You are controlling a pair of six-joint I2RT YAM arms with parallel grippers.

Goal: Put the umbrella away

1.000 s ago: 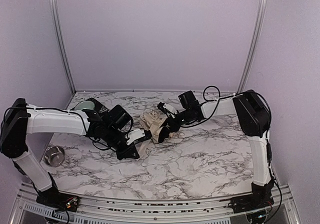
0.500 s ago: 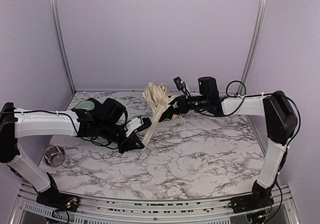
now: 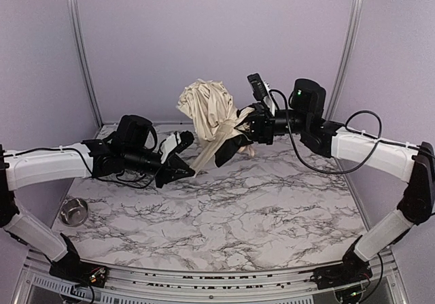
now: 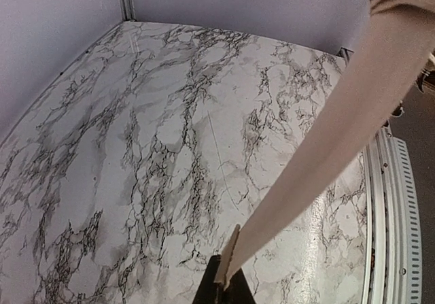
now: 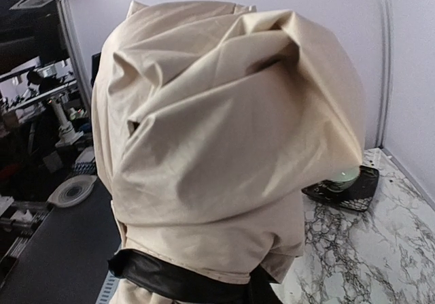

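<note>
The umbrella is a crumpled cream-beige bundle held in the air over the marble table. My right gripper is shut on its lower part. In the right wrist view the umbrella fabric fills the frame, with the right gripper clamped across its bottom. A flat cream strap runs from the bundle down and left to my left gripper. The left gripper is shut on the end of this strap, which is pulled taut. Shaft and handle are hidden.
A small steel bowl sits at the table's left edge, below the left arm. A black pad with a pale green round thing lies on the marble in the right wrist view. Purple walls and metal posts close in the back and sides.
The right gripper has lifted the umbrella off the table, up and toward the front. The left gripper rose with it, and the strap between them has stretched out straight.
</note>
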